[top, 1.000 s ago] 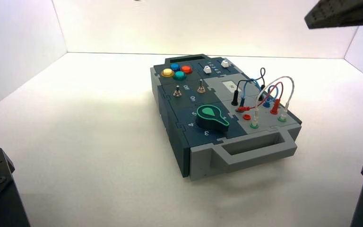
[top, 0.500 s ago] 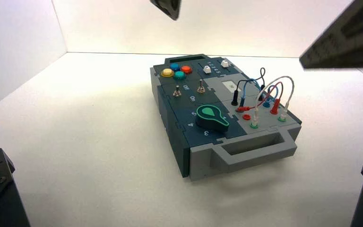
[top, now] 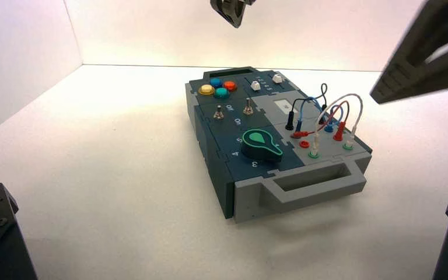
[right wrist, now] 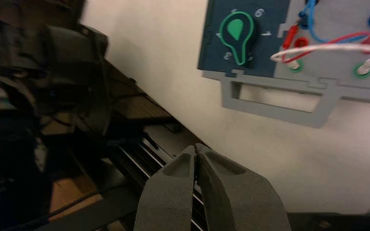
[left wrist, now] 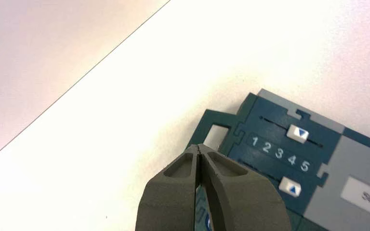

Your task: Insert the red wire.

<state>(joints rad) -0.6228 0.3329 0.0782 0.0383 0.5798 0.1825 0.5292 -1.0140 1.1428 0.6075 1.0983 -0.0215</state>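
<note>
The red wire (top: 333,112) loops above the near right part of the box (top: 268,175). One red plug (top: 339,132) stands in a socket. The other red plug (top: 299,134) lies loose on the grey panel beside an empty red socket (top: 304,143). In the right wrist view the red wire (right wrist: 339,38) crosses the panel beside the green knob (right wrist: 238,31). My right gripper (right wrist: 196,148) is shut and empty, high over the table's front edge, off the box. Shut and empty too, my left gripper (left wrist: 199,149) hangs above the box's far end by the sliders (left wrist: 297,133).
A white wire (top: 350,108) arches between two green sockets, and blue and black wires sit behind it. Coloured buttons (top: 217,87), two toggle switches (top: 233,109) and a grey handle (top: 312,184) are on the box. My right arm (top: 426,58) looms at the upper right.
My left gripper has come into view at the top and shifted right. The right arm has swung lower and larger at the upper right. The wires have not moved.
</note>
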